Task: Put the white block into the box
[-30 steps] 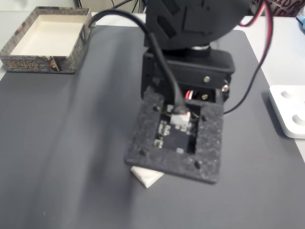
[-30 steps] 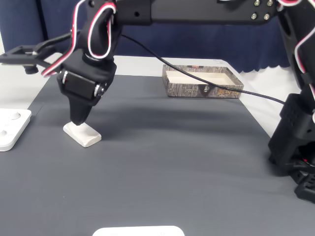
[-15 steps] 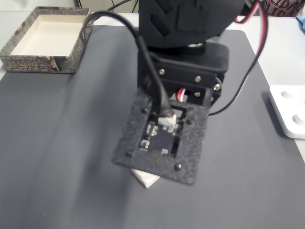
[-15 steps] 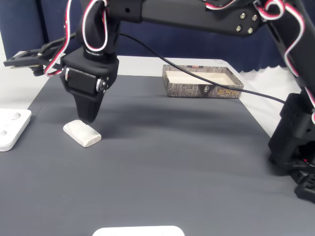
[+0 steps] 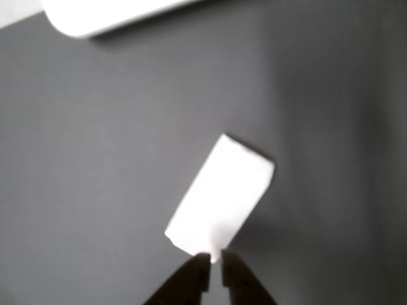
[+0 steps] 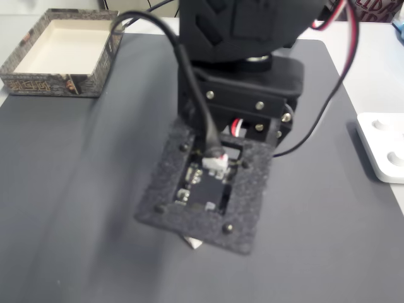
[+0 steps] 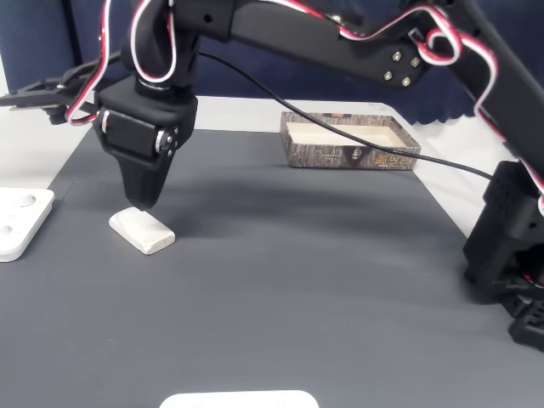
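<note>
Dark grey matting covers the counter, with a navy curtain hanging behind its far edge in a fixed view. From a black base at the right of that view, the arm reaches up and far across to the left, then bends sharply at the wrist so that the tool points straight down. Its fingers are together, or very nearly so, with just a thin slit between the tips in the other view, and they hold nothing. The tips hang just above the white block, over its far end, and whether they touch it cannot be told. The block lies flat on the mat near the left side, set at a slant, and in a fixed view from above a small corner of it peeks from under the camera mount on the wrist. The box sits well apart from the block at the far edge of the mat, open and with a pale inside. A white slab with round buttons rests at the left edge of the counter.
</note>
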You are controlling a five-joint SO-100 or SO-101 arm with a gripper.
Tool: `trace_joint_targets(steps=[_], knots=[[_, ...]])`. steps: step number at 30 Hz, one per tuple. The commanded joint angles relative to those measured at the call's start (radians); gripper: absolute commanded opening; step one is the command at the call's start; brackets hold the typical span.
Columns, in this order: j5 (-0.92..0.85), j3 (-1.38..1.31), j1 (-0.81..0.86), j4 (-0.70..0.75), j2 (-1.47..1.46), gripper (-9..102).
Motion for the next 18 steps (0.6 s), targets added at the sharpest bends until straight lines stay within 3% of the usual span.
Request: trace_joint_targets(steps=[1,12,18], knots=[[0.018,-0.091,0.02,0.025,0.0,-2],[0.067,-0.129,0.023,0.032,-0.034,-2],[-0.028,-0.13,0.026,-0.002,-0.031,-2]])
